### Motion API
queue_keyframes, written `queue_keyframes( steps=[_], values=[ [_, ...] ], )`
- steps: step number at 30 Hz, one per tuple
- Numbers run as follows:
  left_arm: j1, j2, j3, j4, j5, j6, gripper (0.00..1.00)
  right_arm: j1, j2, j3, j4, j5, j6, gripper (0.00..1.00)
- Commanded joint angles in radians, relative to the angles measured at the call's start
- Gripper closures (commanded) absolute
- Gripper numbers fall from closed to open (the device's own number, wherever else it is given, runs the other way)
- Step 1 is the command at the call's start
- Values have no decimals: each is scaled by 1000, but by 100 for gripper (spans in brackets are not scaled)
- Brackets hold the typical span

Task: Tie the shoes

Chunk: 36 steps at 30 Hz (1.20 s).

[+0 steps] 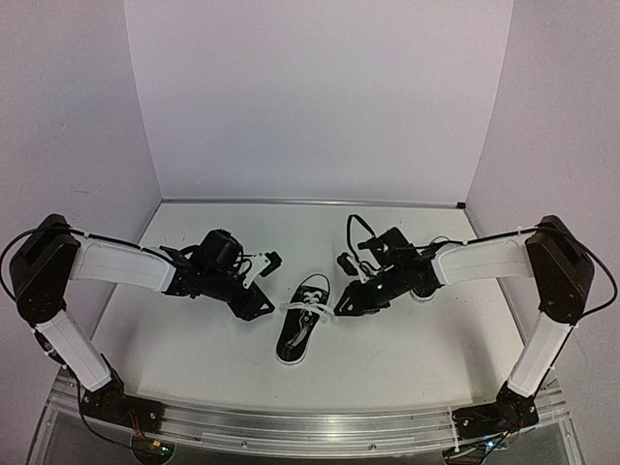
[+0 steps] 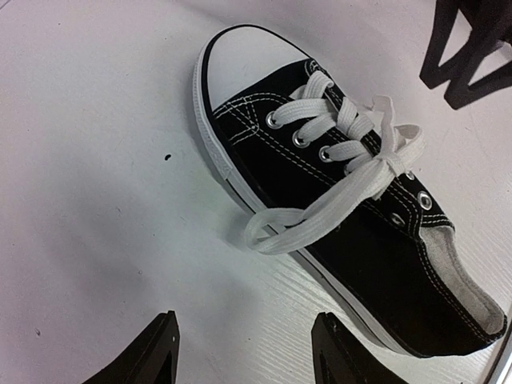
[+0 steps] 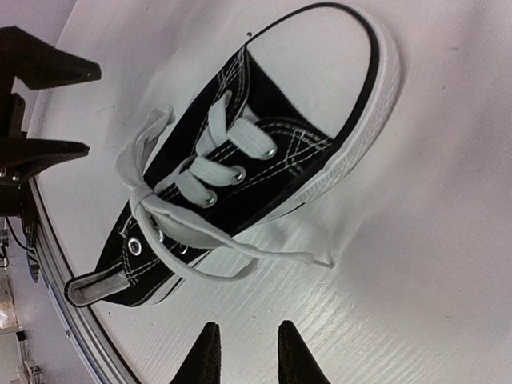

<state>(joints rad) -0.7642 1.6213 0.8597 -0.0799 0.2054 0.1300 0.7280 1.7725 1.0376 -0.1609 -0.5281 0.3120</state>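
Note:
One black sneaker (image 1: 302, 320) with a white sole and toe cap lies in the middle of the table, toe pointing away from the arm bases. Its white laces are drawn into a knot (image 2: 386, 164) over the tongue. One loop (image 2: 276, 230) hangs over the side onto the table. On the other side a loop and a loose lace end (image 3: 240, 260) lie on the table. My left gripper (image 1: 260, 302) is open and empty just left of the shoe, short of the loop. My right gripper (image 1: 346, 302) is open and empty just right of it. I cannot make out a second shoe.
White tabletop (image 1: 194, 339) with white walls behind and at both sides. A metal rail (image 1: 310, 426) runs along the near edge. The two grippers face each other across the shoe, close together.

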Motion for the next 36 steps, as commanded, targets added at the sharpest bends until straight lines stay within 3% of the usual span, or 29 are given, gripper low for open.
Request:
queue_keyframes(
  steps=[1,8,36],
  values=[
    [16,18,27,74,61,64,41,37,2,-37,158,-24,41,75],
    [17,16,4,129,82,62,42,49,13,-100,304,52,22,67],
    [44,33,-4,157,121,39,41,91,162,-26,337,92,-57,63]
  ],
)
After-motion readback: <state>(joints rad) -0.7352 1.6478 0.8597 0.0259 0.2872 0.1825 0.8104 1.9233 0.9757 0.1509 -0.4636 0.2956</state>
